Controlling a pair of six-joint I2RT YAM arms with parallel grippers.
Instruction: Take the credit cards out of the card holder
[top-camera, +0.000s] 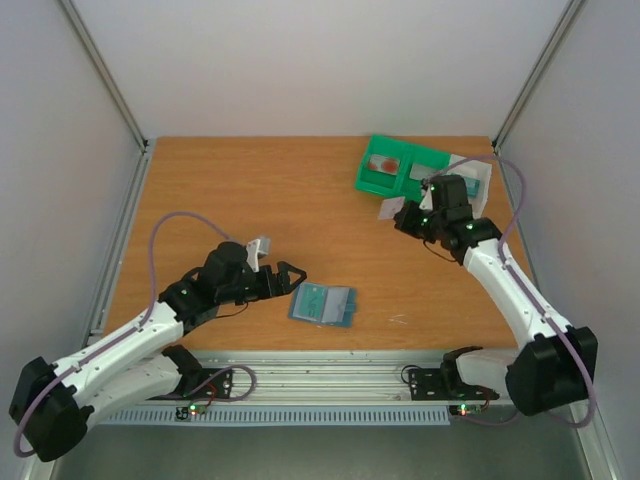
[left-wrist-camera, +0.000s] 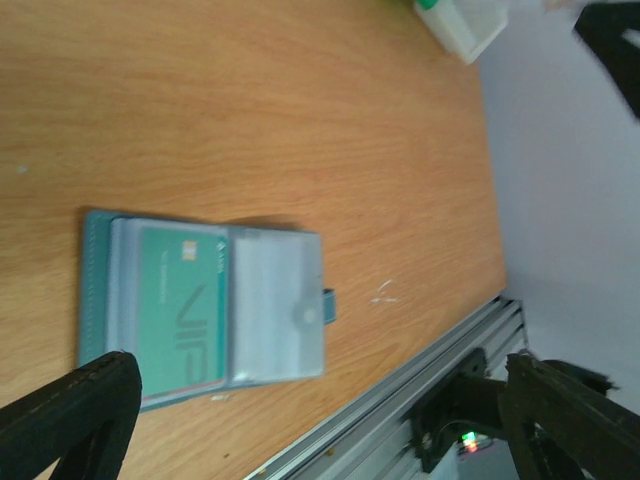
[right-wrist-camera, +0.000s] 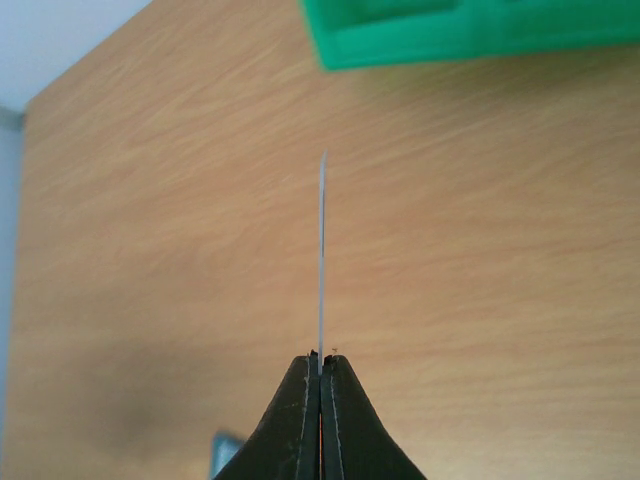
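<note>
While the card holder (top-camera: 323, 304) lies open, long axis along the table's (top-camera: 250, 200) near edge, our left gripper (top-camera: 296, 278) gapes just beside it; our right gripper (right-wrist-camera: 320, 362) pinches a thin card (right-wrist-camera: 322, 260), perhaps grey.

holder (left-wrist-camera: 272, 300): slate blue-grey, teal edge
teal card (left-wrist-camera: 180, 305): teal, VIP lettering
tray (top-camera: 372, 186): bright green
card (top-camera: 383, 164): pale, red patches
grey piece (top-camera: 388, 211): pale grey
table (top-camera: 250, 190): orange-brown wood grain
white tray (top-camera: 478, 172): white
arms (top-camera: 510, 290): white, black joints
</note>
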